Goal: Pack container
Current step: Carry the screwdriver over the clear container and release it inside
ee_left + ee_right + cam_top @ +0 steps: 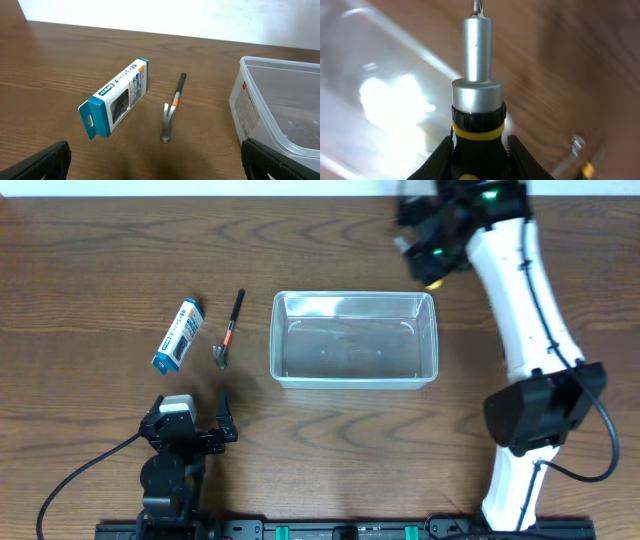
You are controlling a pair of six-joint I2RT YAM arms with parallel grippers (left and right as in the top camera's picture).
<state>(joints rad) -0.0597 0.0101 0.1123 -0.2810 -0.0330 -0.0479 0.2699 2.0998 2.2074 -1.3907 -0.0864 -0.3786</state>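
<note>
The clear plastic container (pixel 354 297) stands empty at the table's middle. My right gripper (pixel 430 258) is above its far right corner, shut on a black-and-yellow-handled screwdriver (pixel 477 75) with a silver collar. The shaft points away from the fingers (pixel 479 160), with the container's edge (pixel 385 30) blurred below on the left. My left gripper (pixel 190 425) is open and empty near the front edge. Its fingers (pixel 160 170) spread wide, with the container's wall (pixel 280 62) to the right.
A blue-and-white box (pixel 178 335) (pixel 116 97) and a small hammer (pixel 228 330) (pixel 171 107) lie side by side left of the container. A blurred silver-and-yellow item (pixel 577 150) shows low right in the right wrist view.
</note>
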